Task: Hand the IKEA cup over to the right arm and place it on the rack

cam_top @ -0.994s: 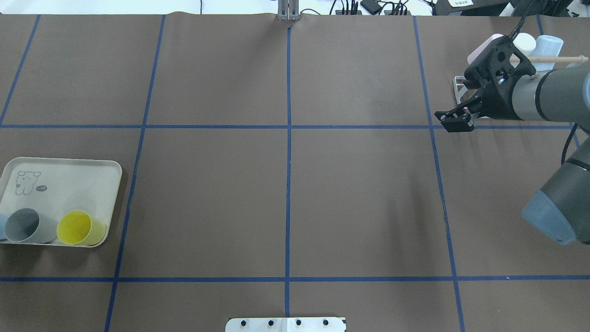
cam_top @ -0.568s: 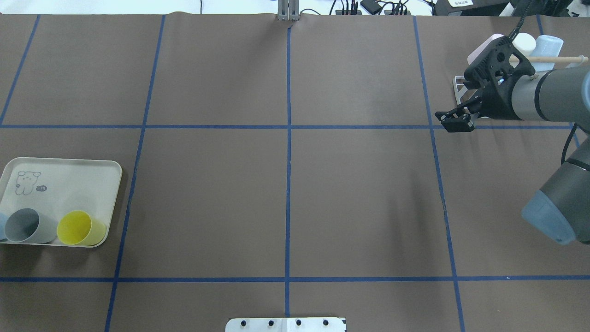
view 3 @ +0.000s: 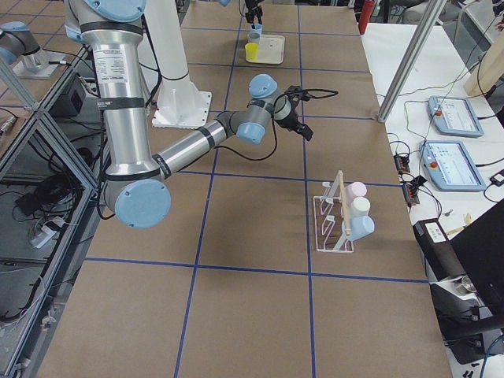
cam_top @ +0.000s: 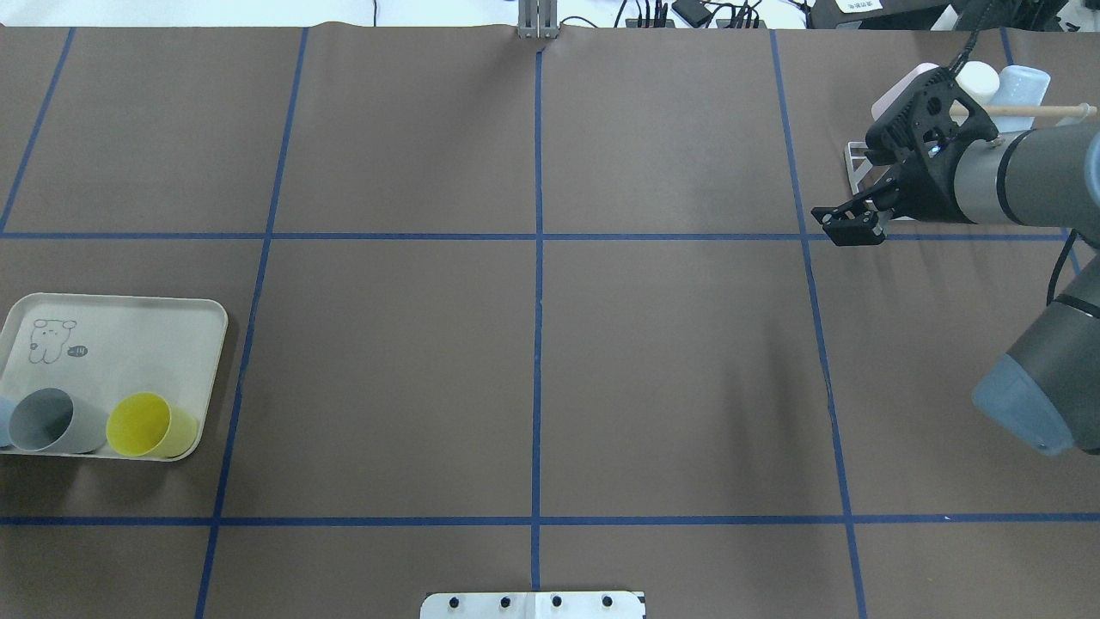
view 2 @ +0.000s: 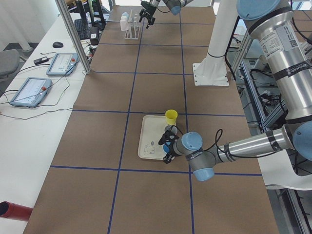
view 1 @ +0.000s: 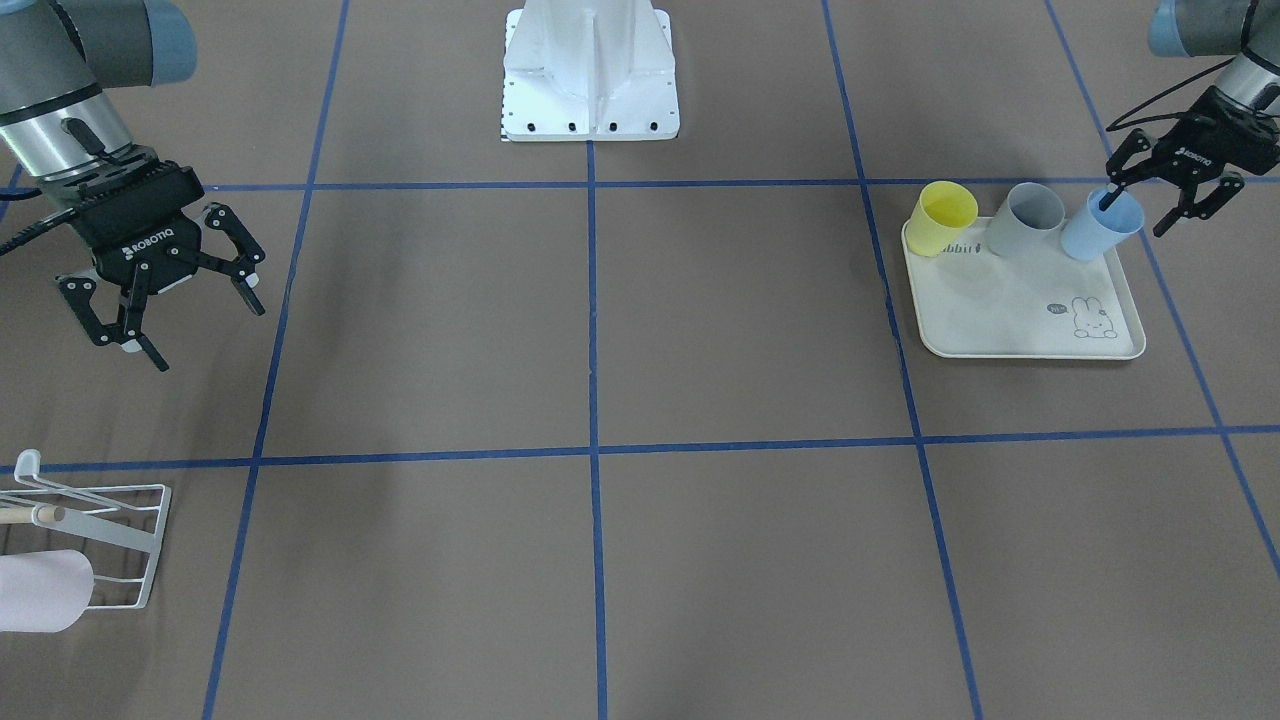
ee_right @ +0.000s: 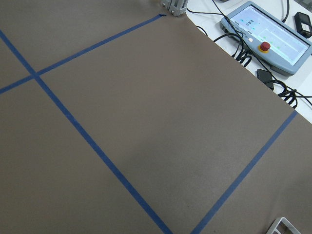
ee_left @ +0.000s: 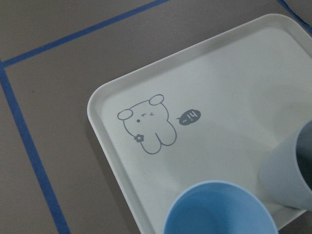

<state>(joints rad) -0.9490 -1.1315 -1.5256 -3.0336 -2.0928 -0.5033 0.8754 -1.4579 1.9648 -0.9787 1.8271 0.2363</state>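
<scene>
Left fingers: spread wide, holding nothing; one finger dips into the mouth of the blue cup and the other hangs outside its wall, so the wall lies between them.
Right fingers: spread too and empty, hovering over bare worktop near the rack, on its robot side.
Blue cup: upright, mouth up, on the tray at the outer corner on the robot's side, just beside the grey cup; the yellow cup ends the row.
Key relation: the cup's long axis is vertical and the left fingers come down along it, straddling one side of the rim. The left arm is at the cup, while the right arm is well apart, across the worktop.
Step, by my reading: the pinch is not yet made. Closing on the wall comes first, then a lift and a carry toward the middle for the hand-over.
Rack: at the worktop's end on the robot's right, with a pink cup on it and two more showing in the right side view.
Risk: a one-sided wall pinch may let the cup swing or tilt when lifted.
</scene>
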